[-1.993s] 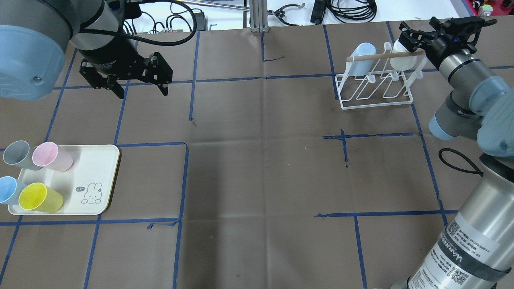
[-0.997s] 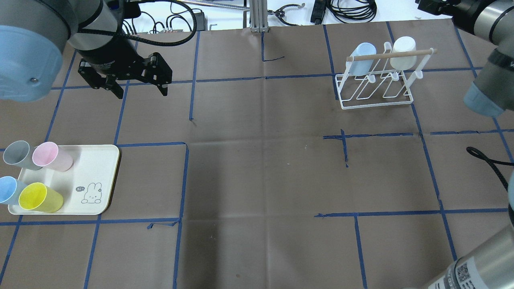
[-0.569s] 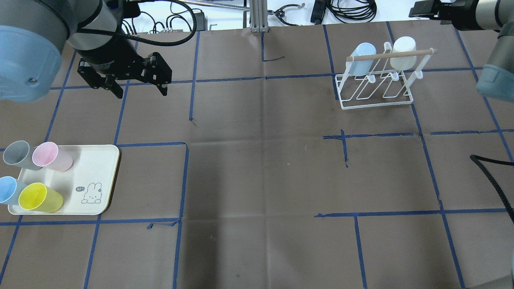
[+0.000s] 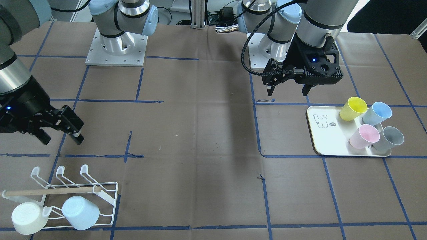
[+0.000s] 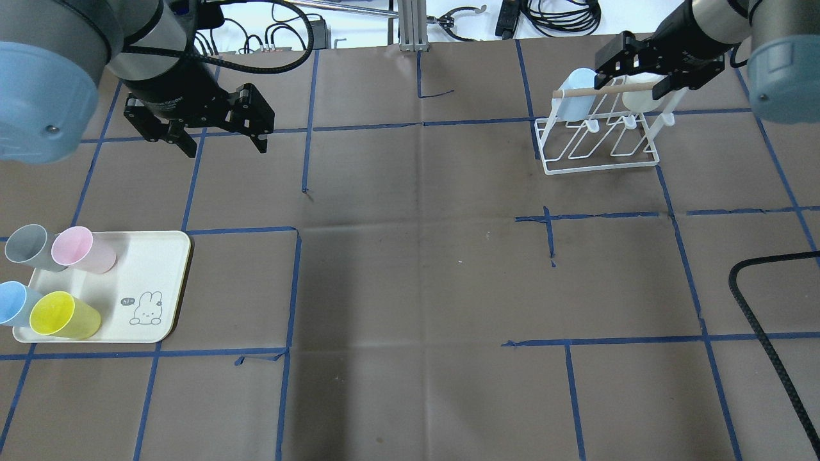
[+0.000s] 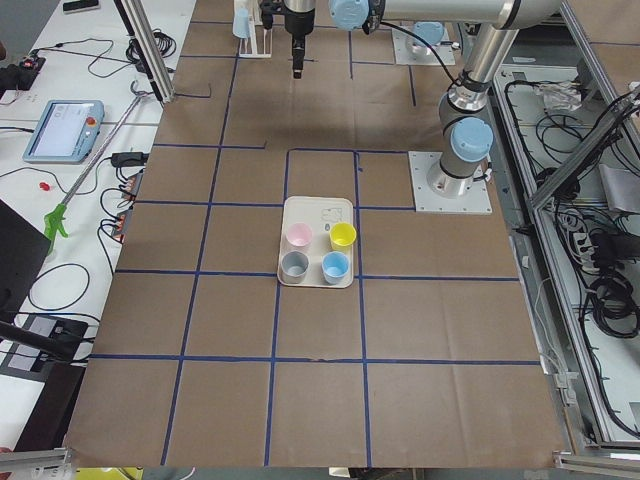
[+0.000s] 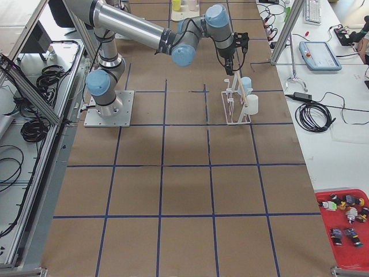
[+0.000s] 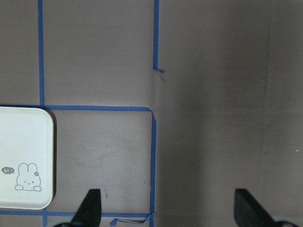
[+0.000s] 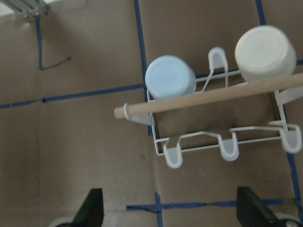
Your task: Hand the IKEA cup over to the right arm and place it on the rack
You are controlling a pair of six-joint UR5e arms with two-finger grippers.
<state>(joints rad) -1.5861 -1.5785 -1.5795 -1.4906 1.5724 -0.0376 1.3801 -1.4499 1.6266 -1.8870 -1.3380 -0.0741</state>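
Observation:
Several cups stand on the cream tray (image 5: pixel 147 275): yellow (image 5: pixel 64 315), pink (image 5: pixel 83 250), grey (image 5: pixel 29 246) and blue (image 5: pixel 13 302). My left gripper (image 5: pixel 227 148) hangs open and empty above the table, beyond the tray. The white wire rack (image 5: pixel 602 163) holds a light blue cup (image 5: pixel 576 93) and a white cup (image 5: pixel 640 99), both upside down. My right gripper (image 5: pixel 634 86) is open and empty, above the rack's wooden dowel. In the right wrist view the rack (image 9: pixel 213 97) and both cups lie below the spread fingers (image 9: pixel 92 205).
Blue tape lines grid the brown table cover. A black ribbed hose (image 5: pixel 762 326) crosses the right front. In the front-facing view the tray (image 4: pixel 325 140) is at the right and the rack (image 4: pixel 106 183) at the lower left. Cables lie past the far edge.
My right gripper left the white cup on the rack, drew off to the far right corner, then came back over the rack. The left arm has barely moved.

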